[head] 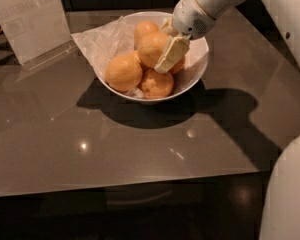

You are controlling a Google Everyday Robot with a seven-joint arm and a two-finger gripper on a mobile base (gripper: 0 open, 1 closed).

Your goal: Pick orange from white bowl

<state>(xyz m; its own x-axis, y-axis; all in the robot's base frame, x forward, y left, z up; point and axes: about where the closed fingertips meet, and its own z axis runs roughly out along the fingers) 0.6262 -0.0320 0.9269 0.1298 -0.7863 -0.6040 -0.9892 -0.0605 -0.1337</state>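
Note:
The white bowl (199,69) stands on the grey table, lined with crinkled white paper (102,41) and holding several oranges. A large pale orange (151,48) sits on top of the pile in the middle. Another large one (124,73) lies at the front left, one (157,84) at the front, one (146,28) at the back. A smaller reddish one (179,66) is partly hidden at the right. My gripper (165,59) reaches down into the bowl from the upper right and lies against the right side of the top orange.
A clear plastic sign holder (30,19) stands at the back left of the table (140,149). The table's front edge runs across the bottom. My white arm (210,4) comes in from the upper right, and my white body (290,194) fills the lower right corner.

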